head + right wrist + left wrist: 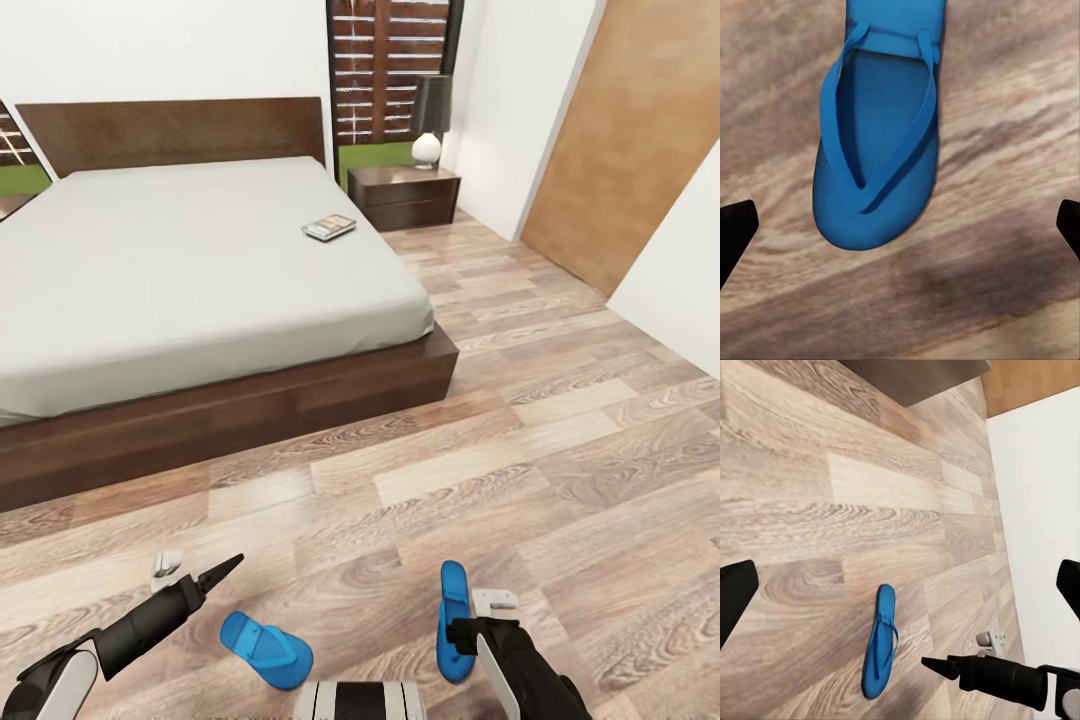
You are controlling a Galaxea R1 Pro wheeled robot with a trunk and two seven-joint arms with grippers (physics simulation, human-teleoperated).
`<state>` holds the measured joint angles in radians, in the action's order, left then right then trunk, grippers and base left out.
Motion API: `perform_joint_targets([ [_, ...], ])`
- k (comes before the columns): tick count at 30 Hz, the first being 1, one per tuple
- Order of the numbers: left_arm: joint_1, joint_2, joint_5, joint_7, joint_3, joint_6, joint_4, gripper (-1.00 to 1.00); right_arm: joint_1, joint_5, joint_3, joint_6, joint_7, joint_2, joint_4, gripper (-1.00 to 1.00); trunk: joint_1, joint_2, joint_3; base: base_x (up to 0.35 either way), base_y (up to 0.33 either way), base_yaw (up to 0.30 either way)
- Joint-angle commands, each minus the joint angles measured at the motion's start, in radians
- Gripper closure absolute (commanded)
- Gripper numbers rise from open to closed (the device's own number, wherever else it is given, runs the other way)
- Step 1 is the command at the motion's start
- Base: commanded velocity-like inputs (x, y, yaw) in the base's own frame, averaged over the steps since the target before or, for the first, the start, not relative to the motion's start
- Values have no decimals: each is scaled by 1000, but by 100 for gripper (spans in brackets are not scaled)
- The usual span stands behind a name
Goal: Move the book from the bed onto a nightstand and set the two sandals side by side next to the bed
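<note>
Hovering over the floor (560, 420) at bottom of head frame, both arms low, nothing picked yet.

Book (329, 227) on the bed (180, 260), near its right edge, upper centre of frame. Not moved. Nightstand (403, 196) just beyond the bed's far right corner, lamp (429, 120) on top, free space in front of it.

Sandals both on the floor, well short of the bed:
- left sandal (265, 649) bottom centre-left, lying at an angle
- right sandal (454, 620) bottom centre-right, pointing roughly up-frame
- apart, not parallel, so not side by side and not next to the bed

Right gripper (900, 229) released, fingertips wide at both frame edges, right sandal's toe end between and beyond them, no contact visible. Looks lined up for a grab — judgement only.

Left gripper (900, 592) also released, tips at frame edges, holding nothing; the right sandal (879, 641) lies below on the floor.

Progress: effectively zero of three done. Left: book to nightstand, both sandals carried to bedside and paired.
</note>
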<state>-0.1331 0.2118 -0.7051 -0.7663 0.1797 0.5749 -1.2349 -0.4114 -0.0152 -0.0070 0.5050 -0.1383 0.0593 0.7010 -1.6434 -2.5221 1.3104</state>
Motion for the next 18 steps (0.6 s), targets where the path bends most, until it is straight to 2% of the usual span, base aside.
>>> perform_joint_targets([
  [1,0,0,-5,-1,0,6,0,-100,0,-2,-1,5,-3,0,2,-100,0,-1,5,0,0,0],
  [18,0,0,2,-1,0,0,2,-100,0,-2,-1,4,-3,0,2,-100,-8,-5,70,0,0,0],
])
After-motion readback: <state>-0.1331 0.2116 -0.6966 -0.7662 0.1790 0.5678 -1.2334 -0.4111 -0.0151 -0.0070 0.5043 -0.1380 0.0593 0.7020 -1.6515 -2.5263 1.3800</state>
